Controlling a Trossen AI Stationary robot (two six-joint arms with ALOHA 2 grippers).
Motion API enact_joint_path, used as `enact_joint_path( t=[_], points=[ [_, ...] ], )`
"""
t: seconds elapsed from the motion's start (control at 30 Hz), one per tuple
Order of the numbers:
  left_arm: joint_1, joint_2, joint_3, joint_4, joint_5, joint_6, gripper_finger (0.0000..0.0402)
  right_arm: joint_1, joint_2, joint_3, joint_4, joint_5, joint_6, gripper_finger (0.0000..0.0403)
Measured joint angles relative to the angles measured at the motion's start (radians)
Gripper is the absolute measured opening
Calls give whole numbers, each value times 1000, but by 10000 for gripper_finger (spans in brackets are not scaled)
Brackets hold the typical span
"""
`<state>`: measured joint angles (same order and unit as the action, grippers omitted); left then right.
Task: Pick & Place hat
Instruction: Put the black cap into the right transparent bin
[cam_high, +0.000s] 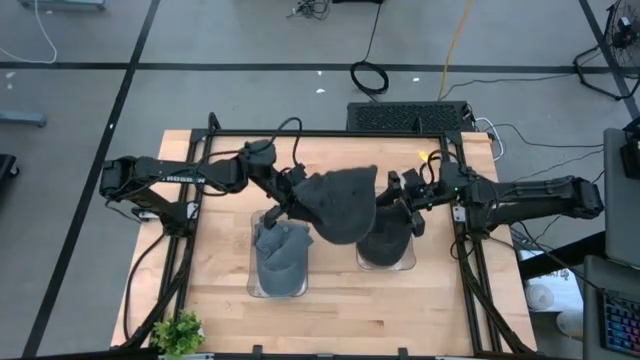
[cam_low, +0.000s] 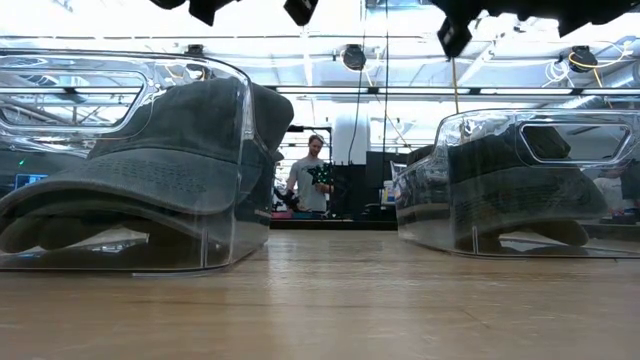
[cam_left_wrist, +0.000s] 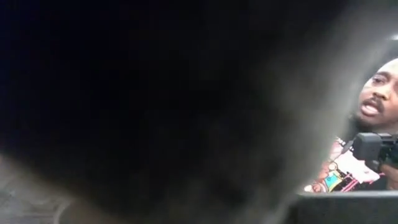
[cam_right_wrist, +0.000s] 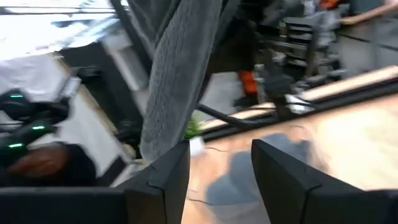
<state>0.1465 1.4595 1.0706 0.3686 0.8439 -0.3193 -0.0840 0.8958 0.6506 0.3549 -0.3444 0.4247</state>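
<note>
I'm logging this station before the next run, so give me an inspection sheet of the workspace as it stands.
Surface: wooden table, bare wood at the front.
Job's things: a dark hat held in the air between the arms; a grey hat in the left clear bin; another dark hat in the right clear bin.
Clutter: small green plant at the table's front left corner.
Grippers: left gripper shut on the raised dark hat; right gripper open beside the hat's other side, nothing between its fingers.
Cables: black cables along the table frame, coiled cable on the floor behind.
Surroundings: a person stands beyond the table.
</note>
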Motion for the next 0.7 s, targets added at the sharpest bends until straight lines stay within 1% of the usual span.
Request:
enact_joint_path(
  t=[0.17, 0.43, 0.5, 0.6, 0.7],
  points=[
    [-10, 0, 0, -7, -3, 4, 9, 0, 41, -1, 117, -101, 32, 159],
    [-9, -44, 0, -67, -24, 43, 9, 0, 6, -1, 48, -106, 5, 159],
    [-9, -50, -2, -112, -26, 51, 9, 1, -4, -1, 52, -107, -4, 159],
    [-11, -54, -2, -106, -34, 60, 9, 1, -1, -1, 83, -105, -8, 162],
    [-15, -54, -1, -110, -44, 63, 9, -3, 36, 1, 124, -104, -7, 164]
  ],
)
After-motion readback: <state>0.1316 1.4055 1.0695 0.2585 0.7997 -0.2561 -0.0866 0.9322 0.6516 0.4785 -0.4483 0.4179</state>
